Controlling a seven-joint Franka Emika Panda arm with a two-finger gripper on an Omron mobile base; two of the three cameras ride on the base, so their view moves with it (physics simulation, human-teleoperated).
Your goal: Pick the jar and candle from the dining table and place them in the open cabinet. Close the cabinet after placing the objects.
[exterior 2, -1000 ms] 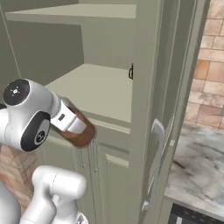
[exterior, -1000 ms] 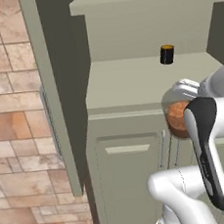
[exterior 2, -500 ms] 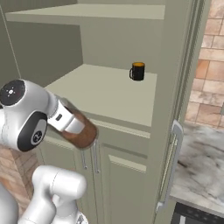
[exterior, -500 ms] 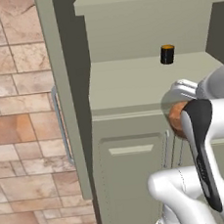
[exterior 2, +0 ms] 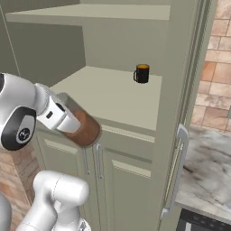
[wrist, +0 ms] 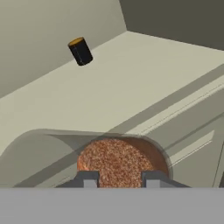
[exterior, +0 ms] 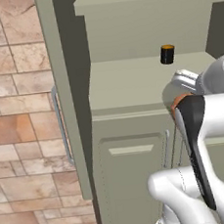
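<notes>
While my pincer [wrist: 117, 178] grips the tilted jar [exterior 2: 80, 127] just off the shelf [exterior 2: 113, 97] front edge, a low approach risks striking that edge and loosening the hold.

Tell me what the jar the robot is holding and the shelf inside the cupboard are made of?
The jar looks like clear glass: you can see the brown powder through its wall. It could be clear plastic; the picture can't settle that. The shelf looks like painted wood, matte sage green with no shine, matching the panelled doors below. The gripper is shut on the jar, holding it tilted at the shelf's front edge.
</notes>
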